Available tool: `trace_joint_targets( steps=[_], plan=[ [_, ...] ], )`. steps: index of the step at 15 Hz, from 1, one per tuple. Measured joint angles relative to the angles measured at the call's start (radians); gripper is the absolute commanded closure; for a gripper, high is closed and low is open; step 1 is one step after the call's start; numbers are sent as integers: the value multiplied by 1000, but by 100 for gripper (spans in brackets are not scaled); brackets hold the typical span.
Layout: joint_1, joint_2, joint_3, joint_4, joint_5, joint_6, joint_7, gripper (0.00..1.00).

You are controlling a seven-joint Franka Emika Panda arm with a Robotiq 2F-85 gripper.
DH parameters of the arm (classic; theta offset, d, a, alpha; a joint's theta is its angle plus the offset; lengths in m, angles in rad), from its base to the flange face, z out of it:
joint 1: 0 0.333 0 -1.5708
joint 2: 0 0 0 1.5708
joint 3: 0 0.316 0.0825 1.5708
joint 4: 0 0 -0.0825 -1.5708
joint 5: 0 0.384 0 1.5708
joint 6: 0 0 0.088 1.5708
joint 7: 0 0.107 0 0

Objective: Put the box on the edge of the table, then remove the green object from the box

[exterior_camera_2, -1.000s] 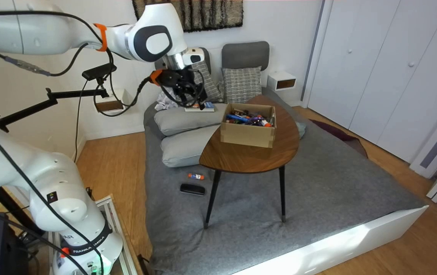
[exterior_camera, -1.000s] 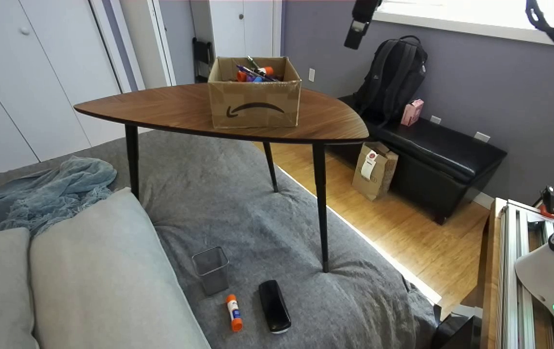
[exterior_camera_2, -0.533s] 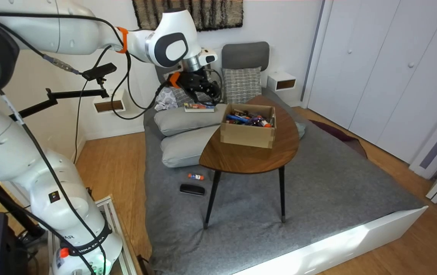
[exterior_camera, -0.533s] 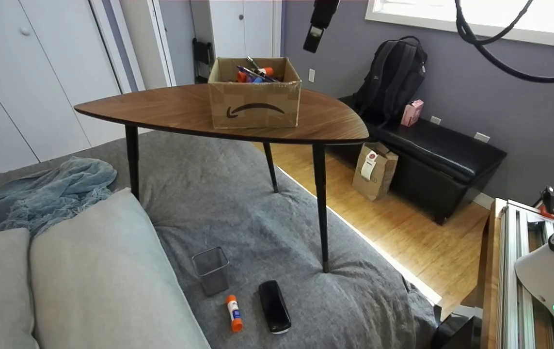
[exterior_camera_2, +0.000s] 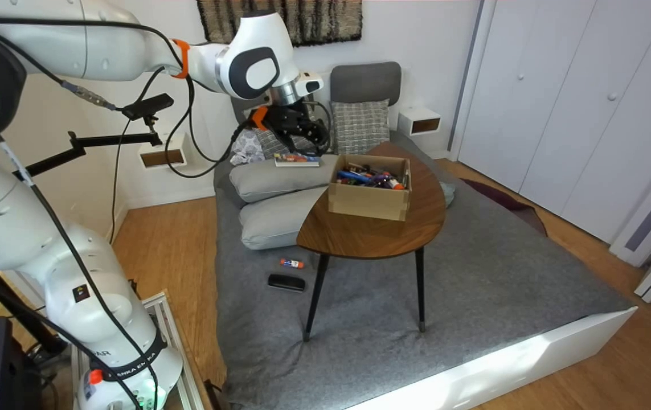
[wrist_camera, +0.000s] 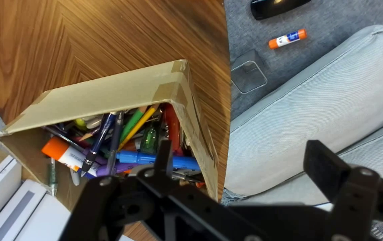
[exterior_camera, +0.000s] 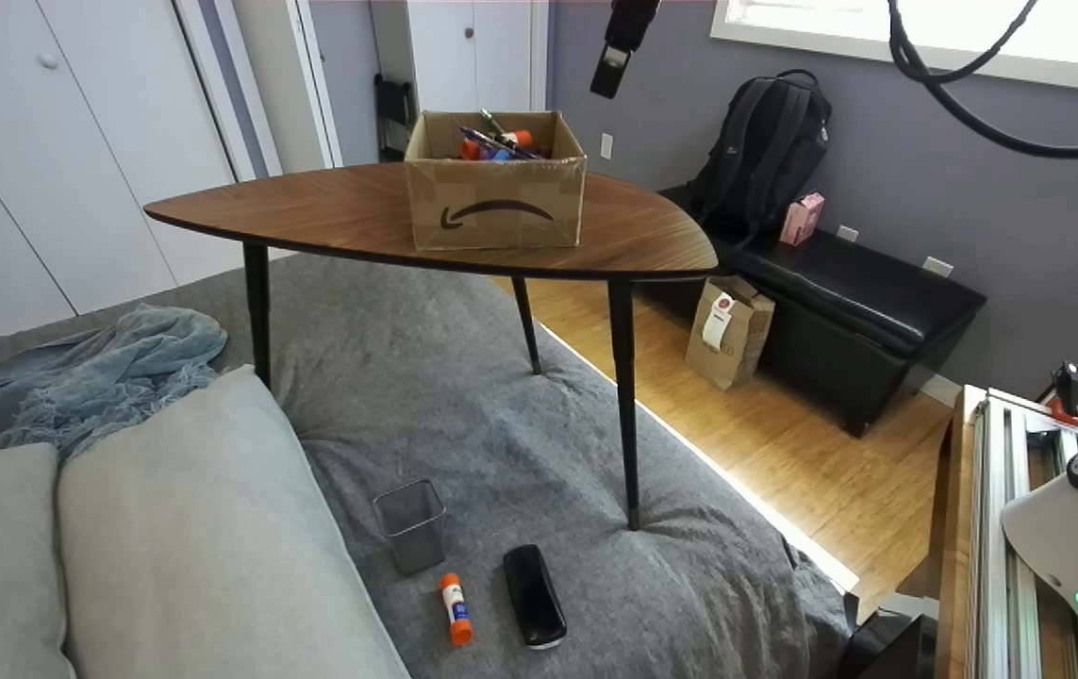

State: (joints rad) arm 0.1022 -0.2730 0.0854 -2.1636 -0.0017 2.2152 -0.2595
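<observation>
Franka arm (exterior_camera_2: pixel 114 54): shifted nearer Amazon cardboard box (wrist_camera: pixel 111 90). Box: on wooden worktop (wrist_camera: pixel 137 26), near edge. Jaws: wide, nothing held. Probable step: removal. Next: centre over green pencil (wrist_camera: pixel 132 124) or translucent green item (wrist_camera: pixel 150 139), descend

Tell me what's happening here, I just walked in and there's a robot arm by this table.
This is a Franka arm at the wooden table; right now it holds nothing: the Robotiq gripper hangs open near the cardboard Amazon box. That box sits open-topped close to the table's edge, with pens, a green pencil and a translucent green item among its contents. The job seems to be taking out something green; which piece is meant, I can't tell.
</observation>
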Motion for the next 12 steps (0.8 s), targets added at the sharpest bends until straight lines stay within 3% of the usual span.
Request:
trace_joint_targets(
  steps=[4,8,12],
  plan=[
    [8,38,-38,-7,48,115,-124,0],
    [40,99,-91,-7,243,220,-350,0],
    [49,152,-101,0,388,225,-523,0]
  ],
)
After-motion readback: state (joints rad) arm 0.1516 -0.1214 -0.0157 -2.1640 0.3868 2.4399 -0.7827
